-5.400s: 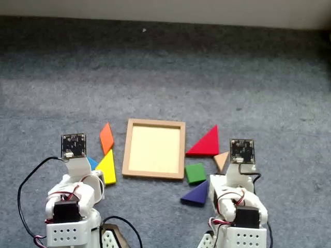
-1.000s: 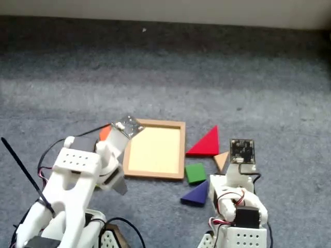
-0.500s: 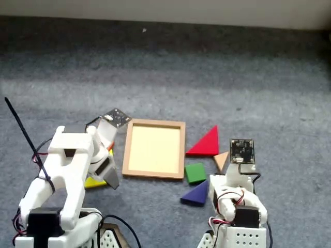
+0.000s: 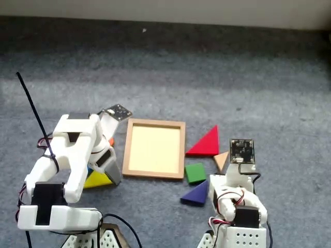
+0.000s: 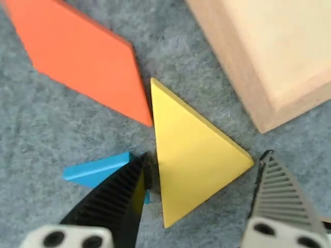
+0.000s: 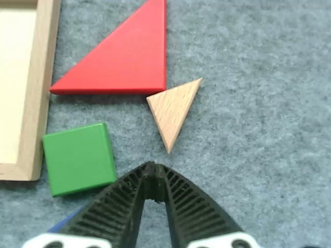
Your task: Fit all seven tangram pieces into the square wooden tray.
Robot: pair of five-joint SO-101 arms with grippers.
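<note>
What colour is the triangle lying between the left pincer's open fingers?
Yellow: the flat yellow triangle shows best in the left wrist view.

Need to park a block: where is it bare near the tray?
Bare: carpet beyond the far rim of the tray. Crowded: orange piece, yellow triangle, blue piece at the left gripper; red triangle, green square, tan triangle, navy triangle opposite.

Carpeted table (image 4: 207, 77): wooden tray (image 4: 154, 123); red (image 4: 206, 143), tan (image 4: 222, 160), navy (image 4: 197, 194), yellow (image 5: 191, 165), sky-blue (image 5: 95, 169) triangles; green square (image 4: 195, 173); orange parallelogram (image 5: 77, 57).

Yellow triangle (image 5: 190, 156) flat, just beside wooden tray (image 5: 238, 62).
</note>
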